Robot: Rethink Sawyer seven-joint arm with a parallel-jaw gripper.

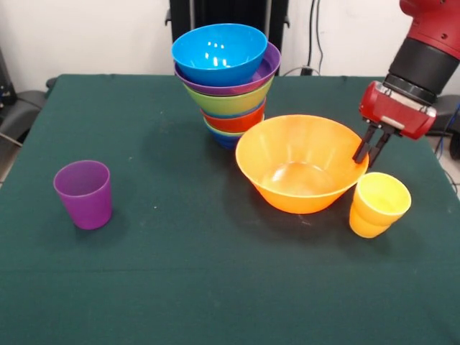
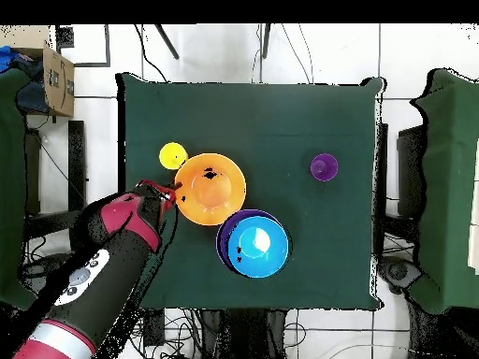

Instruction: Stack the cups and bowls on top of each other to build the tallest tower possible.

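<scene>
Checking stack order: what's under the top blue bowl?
Under the blue bowl: purple bowl, green, red-orange, then a blue bowl's edge. Only rims show; the large orange bowl covers part of the base.

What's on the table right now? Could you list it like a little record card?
tower: leaning stack of bowls, blue bowl on top, then purple, green, red-orange
orange bowl: alone, upright, beside the tower
yellow cup: upright, next to the orange bowl
purple cup: upright, alone, far from the rest
tool: at the orange bowl's rim, fingers close together; grip unclear
table: green cloth
</scene>
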